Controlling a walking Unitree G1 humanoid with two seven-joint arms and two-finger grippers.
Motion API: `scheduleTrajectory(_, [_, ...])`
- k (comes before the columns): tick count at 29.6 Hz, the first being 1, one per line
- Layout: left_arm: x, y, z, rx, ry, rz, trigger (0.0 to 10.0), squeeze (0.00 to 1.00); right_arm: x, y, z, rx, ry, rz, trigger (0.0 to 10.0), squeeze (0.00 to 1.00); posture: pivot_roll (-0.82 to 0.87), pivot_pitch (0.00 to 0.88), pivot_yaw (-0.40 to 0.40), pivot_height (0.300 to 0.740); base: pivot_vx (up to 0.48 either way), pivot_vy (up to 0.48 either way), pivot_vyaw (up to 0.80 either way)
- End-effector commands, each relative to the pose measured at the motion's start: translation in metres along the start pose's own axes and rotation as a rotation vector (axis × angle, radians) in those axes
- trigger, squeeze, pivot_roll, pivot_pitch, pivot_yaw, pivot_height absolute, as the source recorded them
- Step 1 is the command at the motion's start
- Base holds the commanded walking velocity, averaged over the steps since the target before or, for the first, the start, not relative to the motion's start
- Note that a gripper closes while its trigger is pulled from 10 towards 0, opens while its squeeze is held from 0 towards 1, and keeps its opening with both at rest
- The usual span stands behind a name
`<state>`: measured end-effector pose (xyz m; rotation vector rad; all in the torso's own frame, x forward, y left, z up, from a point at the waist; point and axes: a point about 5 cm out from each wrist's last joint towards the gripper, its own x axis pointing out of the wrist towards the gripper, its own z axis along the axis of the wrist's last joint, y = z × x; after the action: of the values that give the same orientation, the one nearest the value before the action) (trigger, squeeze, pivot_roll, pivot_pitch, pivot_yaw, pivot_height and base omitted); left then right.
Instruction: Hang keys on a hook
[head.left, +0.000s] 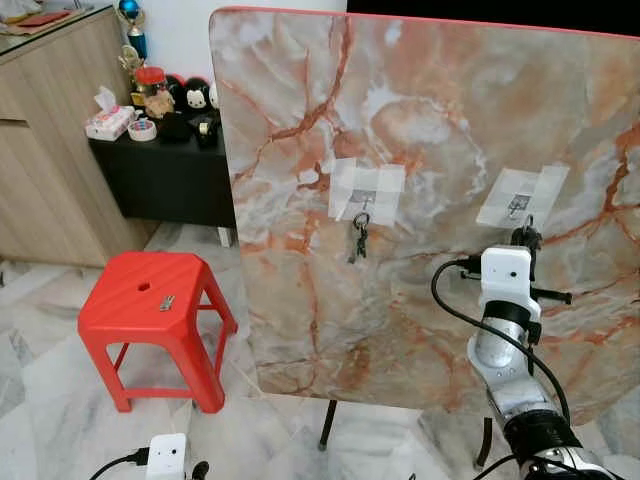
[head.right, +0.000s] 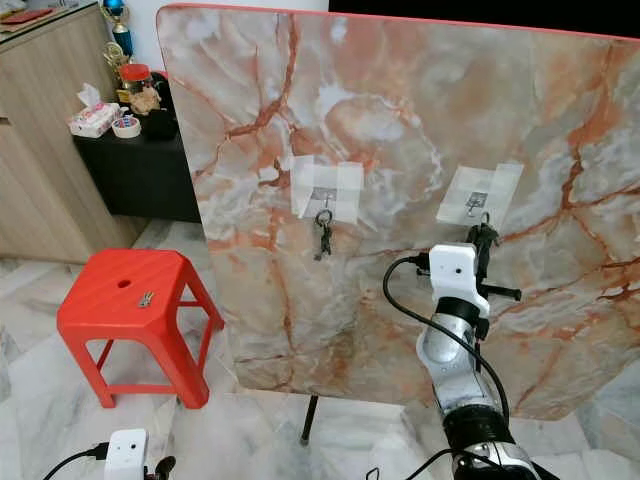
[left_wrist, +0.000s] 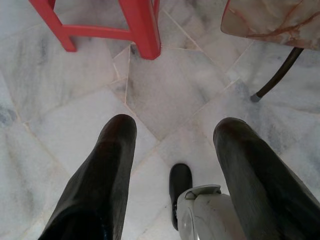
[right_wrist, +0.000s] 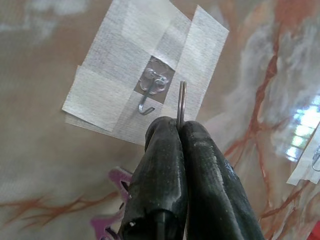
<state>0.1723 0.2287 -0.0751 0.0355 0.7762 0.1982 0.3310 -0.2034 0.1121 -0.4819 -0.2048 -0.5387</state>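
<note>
Right wrist view: right gripper (right_wrist: 179, 131) pinches the key ring (right_wrist: 181, 100) edge-on, fingers clamped tight, keys dangling below. Ring sits at about 3 o'clock of the taped hook (right_wrist: 146, 106), just beside it, not yet over the tip. Best to shift toward 9 o'clock, then lower. Left gripper (left_wrist: 172, 150) hangs idle, spread wide over the floor.

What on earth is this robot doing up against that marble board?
It is hanging keys on hooks taped to the upright marble-patterned board. One set of keys already hangs from the left hook. The right gripper pinches a key ring between its shut fingers, holding it just beside the right hook, not yet on it. The left gripper hangs open above the floor. Another small metal item, apparently a key, lies on the red stool.
</note>
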Motion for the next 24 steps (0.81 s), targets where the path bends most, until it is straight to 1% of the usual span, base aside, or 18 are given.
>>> scheduleTrajectory(1, [-0.0005,-0.0009,-0.0032,-0.011,0.019,0.002,10.0,0.00,0.0038,-0.0005,0.0023,-0.026,-0.005,-0.006,10.0,0.00,0.07,0.000,-0.064,0.740,0.000,0.000,0.00])
scheduleTrajectory(9, [-0.0006,-0.0017,-0.0034,-0.012,0.018,0.000,10.0,0.00,0.0065,-0.0005,-0.0039,-0.074,0.049,-0.006,10.0,0.00,0.07,0.000,-0.064,0.740,0.000,0.000,0.00])
scheduleTrajectory(19, [-0.0006,-0.0010,-0.0034,-0.018,0.018,0.009,10.0,0.00,0.0108,0.0011,0.0000,-0.063,0.048,-0.007,10.0,0.00,0.07,0.000,-0.066,0.740,0.000,0.000,0.00])
scheduleTrajectory(24, [-0.0005,-0.0007,-0.0031,-0.018,0.019,0.008,10.0,0.00,0.0126,0.0030,0.0020,-0.074,0.042,0.004,10.0,0.00,0.07,0.000,-0.066,0.740,0.000,0.000,0.00])
